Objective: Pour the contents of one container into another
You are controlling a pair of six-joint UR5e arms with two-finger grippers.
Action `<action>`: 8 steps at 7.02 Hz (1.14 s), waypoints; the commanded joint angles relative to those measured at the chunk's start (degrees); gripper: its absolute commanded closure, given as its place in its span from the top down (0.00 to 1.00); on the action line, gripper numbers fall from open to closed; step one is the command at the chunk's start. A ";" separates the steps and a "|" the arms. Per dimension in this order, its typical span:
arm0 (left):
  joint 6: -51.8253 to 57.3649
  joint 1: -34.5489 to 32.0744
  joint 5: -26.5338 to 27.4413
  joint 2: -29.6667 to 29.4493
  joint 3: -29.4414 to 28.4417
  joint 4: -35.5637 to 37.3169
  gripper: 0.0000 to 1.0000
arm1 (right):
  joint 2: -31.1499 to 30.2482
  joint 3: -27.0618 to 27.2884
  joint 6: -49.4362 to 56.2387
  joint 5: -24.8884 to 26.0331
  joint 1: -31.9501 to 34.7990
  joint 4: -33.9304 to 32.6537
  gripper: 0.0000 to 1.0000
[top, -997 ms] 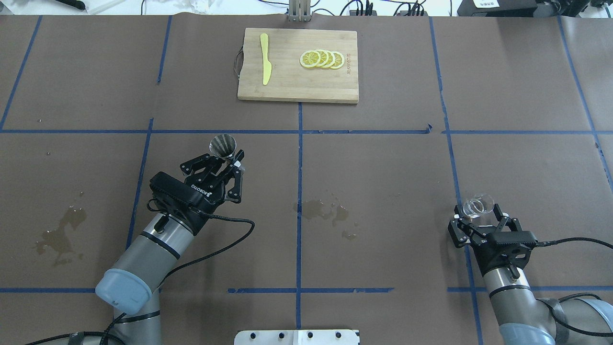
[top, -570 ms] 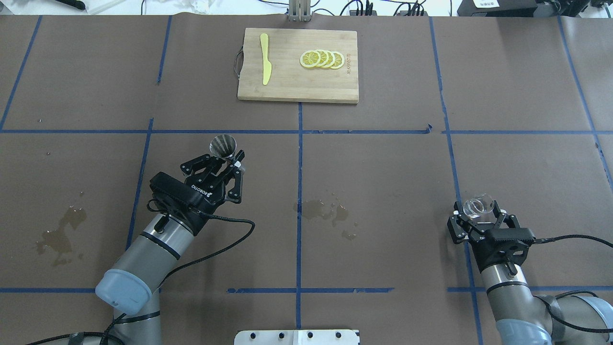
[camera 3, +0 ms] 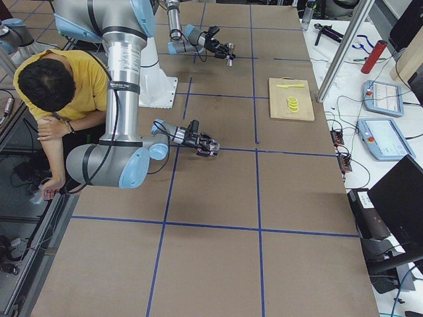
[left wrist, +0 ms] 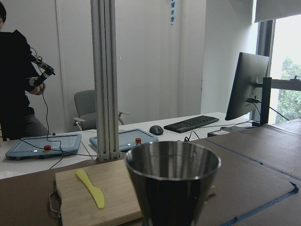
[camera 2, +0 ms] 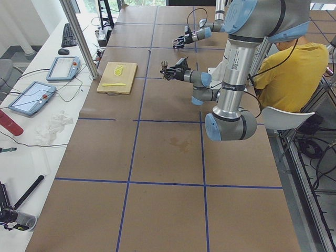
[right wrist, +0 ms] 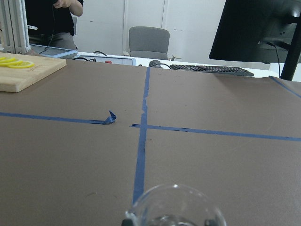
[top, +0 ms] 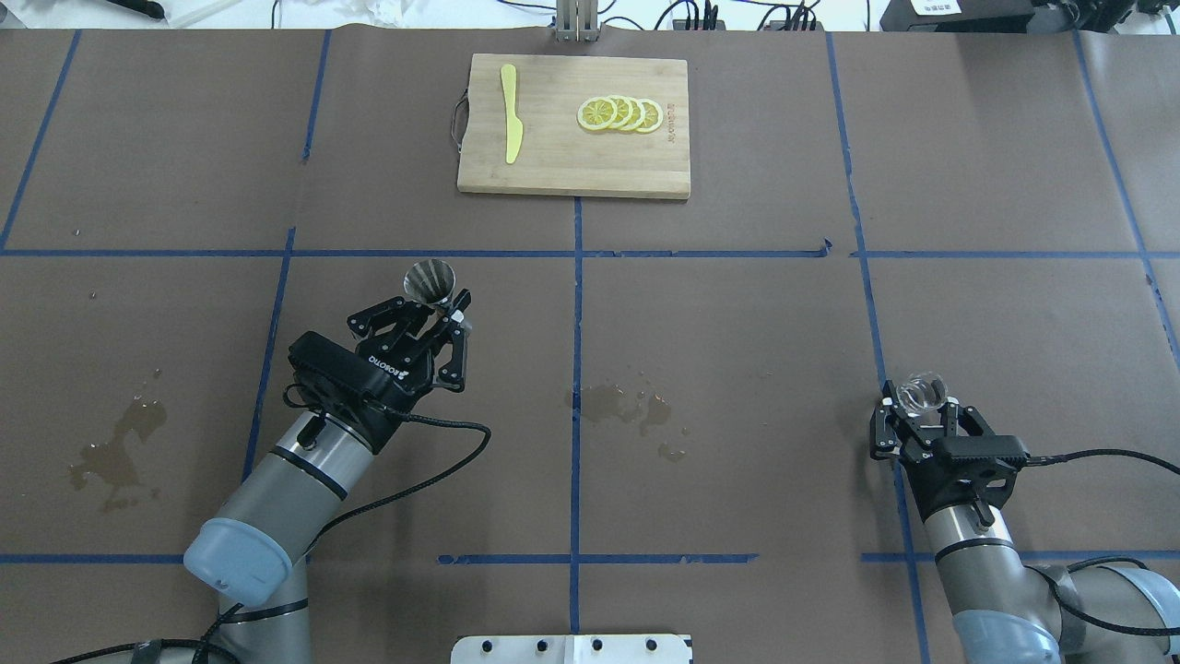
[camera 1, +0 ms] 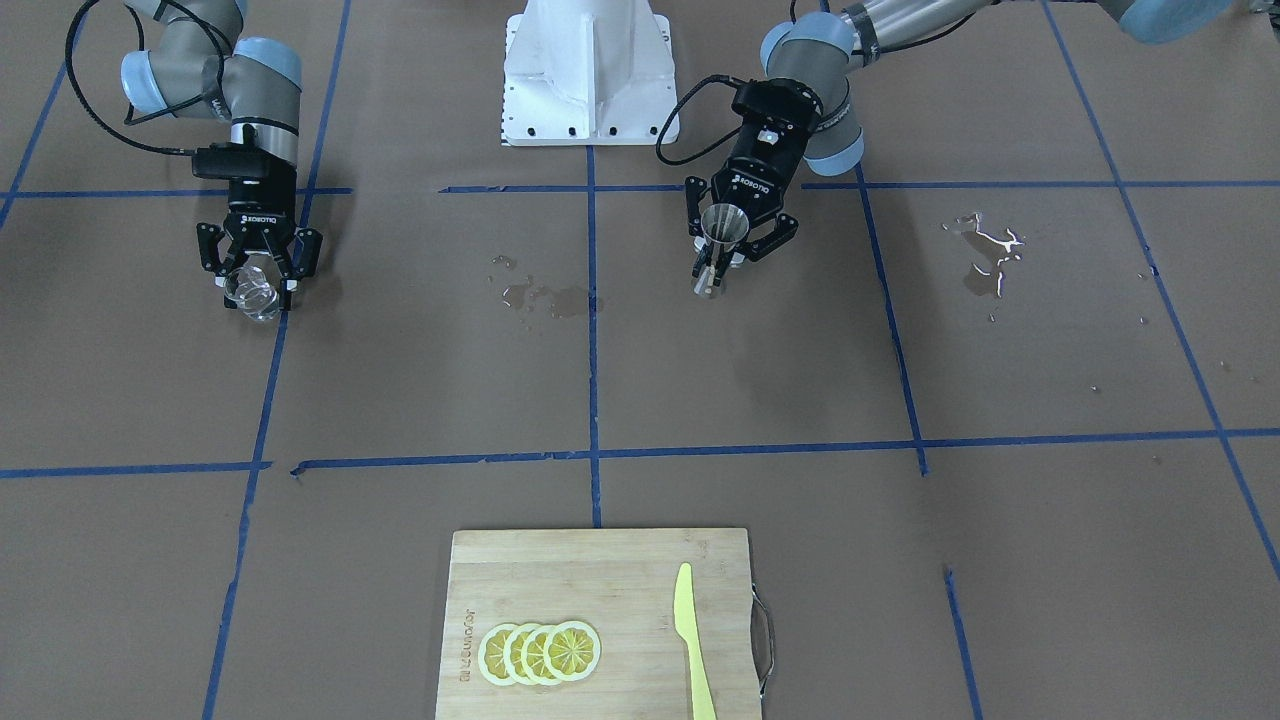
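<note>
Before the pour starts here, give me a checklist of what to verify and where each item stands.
1. Left fingers shut on the jigger: ok.
2. Right fingers shut on the glass cup: not yet; they are still closing.
3. Jigger upright, wide mouth up: ok, by the left wrist view.
4. Cup above the jigger: not ok; they are far apart, in opposite halves of the table.
5. Liquid in the cup: cannot tell.
6. Table dry: not ok; wet stains lie near the middle.
</note>
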State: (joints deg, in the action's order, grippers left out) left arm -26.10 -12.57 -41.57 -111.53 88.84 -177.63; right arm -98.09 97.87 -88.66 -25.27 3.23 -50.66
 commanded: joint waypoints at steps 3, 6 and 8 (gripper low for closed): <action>0.00 0.09 -0.09 0.00 0.10 0.00 0.00 | 0.96 5.10 9.08 -3.72 2.90 0.30 0.02; 0.09 0.00 -0.35 0.00 -0.42 -0.09 0.00 | 6.30 10.32 24.62 -4.17 5.98 0.13 0.01; 0.09 -1.48 -5.86 0.00 -1.65 -0.09 0.00 | 12.97 11.02 28.60 -3.65 6.87 0.13 0.00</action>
State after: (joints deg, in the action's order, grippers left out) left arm -26.02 -13.11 -44.58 -111.53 88.08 -177.71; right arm -89.66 108.42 -63.53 -29.32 9.43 -50.49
